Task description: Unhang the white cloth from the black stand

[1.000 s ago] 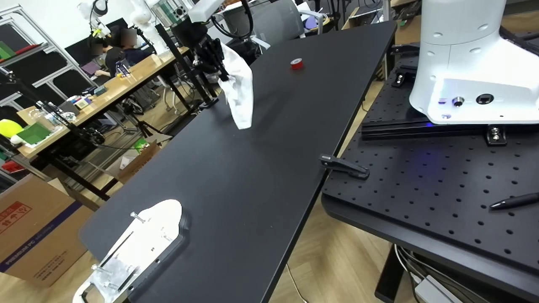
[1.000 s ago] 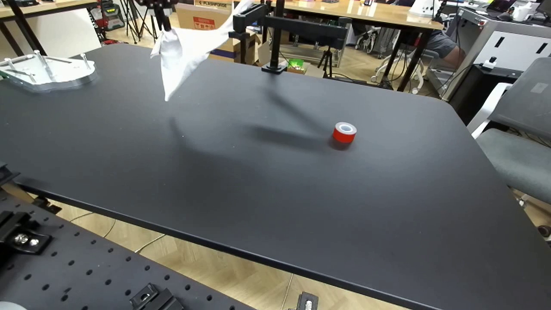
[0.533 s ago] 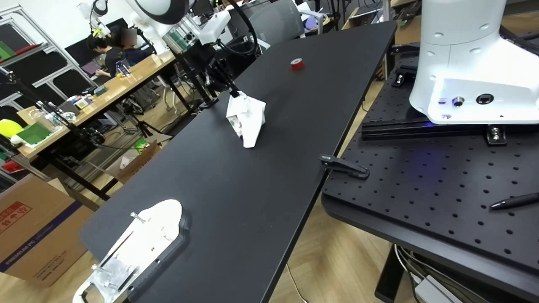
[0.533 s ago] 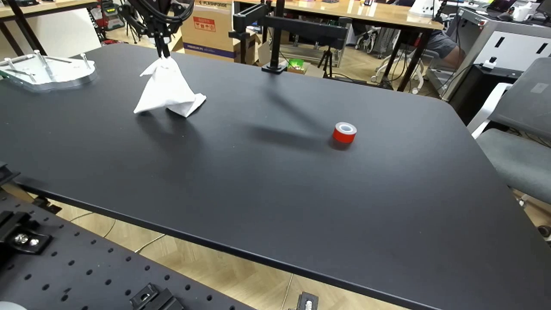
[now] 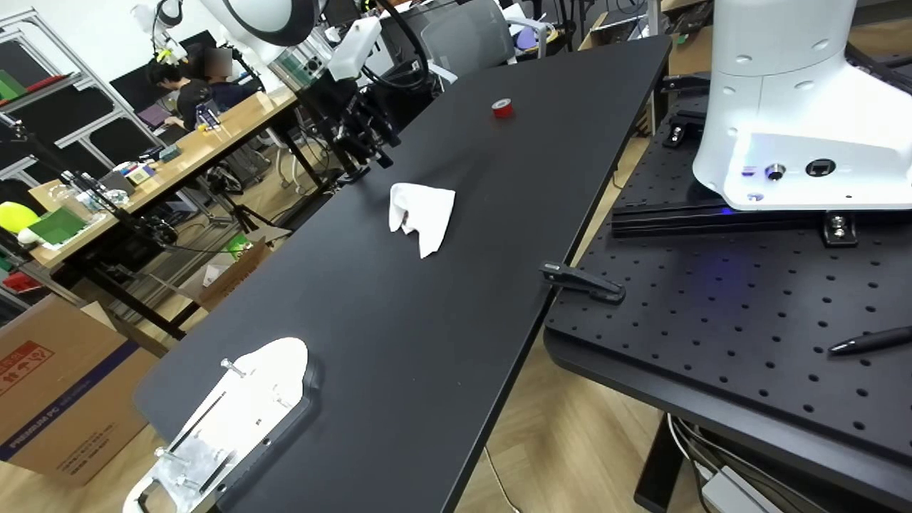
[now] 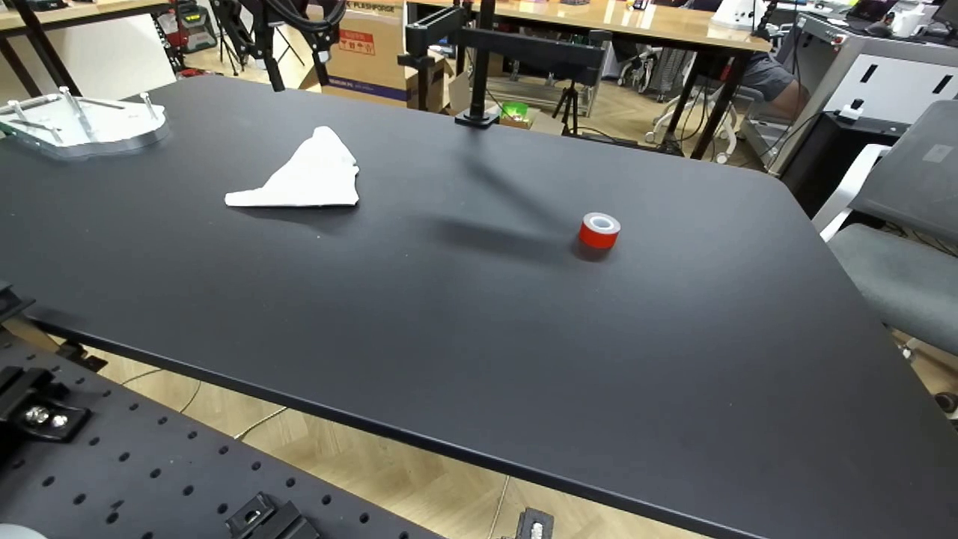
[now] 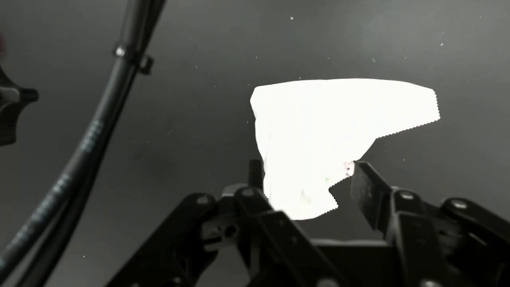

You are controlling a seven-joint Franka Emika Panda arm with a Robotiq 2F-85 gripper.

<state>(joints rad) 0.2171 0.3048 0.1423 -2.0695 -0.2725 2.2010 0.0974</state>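
The white cloth (image 5: 425, 211) lies crumpled on the dark table, part of its edge folded; an exterior view shows the cloth (image 6: 310, 178) as a low peaked heap. My gripper (image 6: 300, 81) hovers above and behind it, fingers spread, nothing held. From the wrist, the cloth (image 7: 318, 119) fills the space beyond and between the open fingertips, apart from them. The black stand (image 6: 483, 75) rises at the table's far edge with a horizontal bar, and no cloth hangs on it. Arm and gripper partly hide the stand in an exterior view.
A red tape roll (image 6: 599, 230) sits on the table (image 6: 524, 359). At one end of the table is a white board with metal pegs (image 5: 242, 406). A black clamp (image 5: 583, 281) grips the table's edge near the robot's base (image 5: 784, 121). A grey chair (image 6: 913, 172) stands beside the table.
The cloth was carried away from the stand and lowered to the table. Over the last half second my gripper opened, let the cloth go and drew back a little; the cloth settled flatter.
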